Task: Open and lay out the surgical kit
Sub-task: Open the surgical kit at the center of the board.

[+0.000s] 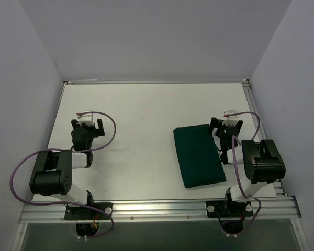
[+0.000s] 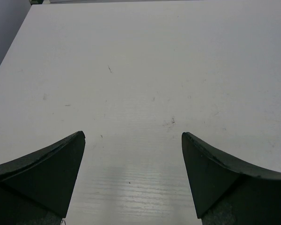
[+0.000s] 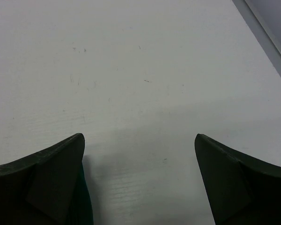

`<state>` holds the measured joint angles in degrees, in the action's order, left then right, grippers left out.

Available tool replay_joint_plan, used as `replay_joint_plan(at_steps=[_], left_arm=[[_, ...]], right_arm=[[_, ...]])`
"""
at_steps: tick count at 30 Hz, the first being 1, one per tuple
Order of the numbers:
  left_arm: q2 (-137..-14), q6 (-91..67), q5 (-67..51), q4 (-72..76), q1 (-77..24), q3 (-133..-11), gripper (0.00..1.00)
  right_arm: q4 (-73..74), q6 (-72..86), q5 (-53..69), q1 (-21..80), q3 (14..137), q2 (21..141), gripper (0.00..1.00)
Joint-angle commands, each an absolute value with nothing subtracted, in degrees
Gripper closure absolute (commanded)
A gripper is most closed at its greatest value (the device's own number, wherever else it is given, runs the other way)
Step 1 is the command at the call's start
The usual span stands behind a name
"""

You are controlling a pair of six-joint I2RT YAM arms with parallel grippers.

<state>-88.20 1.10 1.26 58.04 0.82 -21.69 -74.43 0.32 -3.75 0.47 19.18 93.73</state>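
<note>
Both the left end effector [image 1: 88,124] and the right end effector [image 1: 226,123] gape wide, holding nothing, while the folded dark green cloth wrap [image 1: 199,156] lies on the surface [image 1: 141,104], long axis near-to-far, just left of the right one, judged the nearer arm.

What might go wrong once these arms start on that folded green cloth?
The green cloth wrap lies folded shut, so whatever is inside is hidden; a careless tug might spill it or drag the whole bundle instead of unfolding it.
It sits close beside the right arm, the open right end effector at its far corner; reaching it may be cramped.
The open left end effector hovers far across the table, too distant to pin the cloth yet.
</note>
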Motion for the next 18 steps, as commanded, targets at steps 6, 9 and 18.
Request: replay_joint_plan(at_steps=[6,9,18], left_arm=[[-88.1,0.7,1.3,59.3,0.6,-23.1,0.06],[-87.9,0.7,1.4,59.3,0.7,-23.0,0.06],[-84.3,5.1,-18.4,2.6,1.7,-56.0,0.02]], right_arm=[[-80.9,0.0,-4.6,0.4,20.5,92.8,0.0],[-64.6,1.6,-5.8,0.4,26.2,86.9,0.0],[-9.6,14.8,12.7,-5.0,54.1,88.3,0.19]])
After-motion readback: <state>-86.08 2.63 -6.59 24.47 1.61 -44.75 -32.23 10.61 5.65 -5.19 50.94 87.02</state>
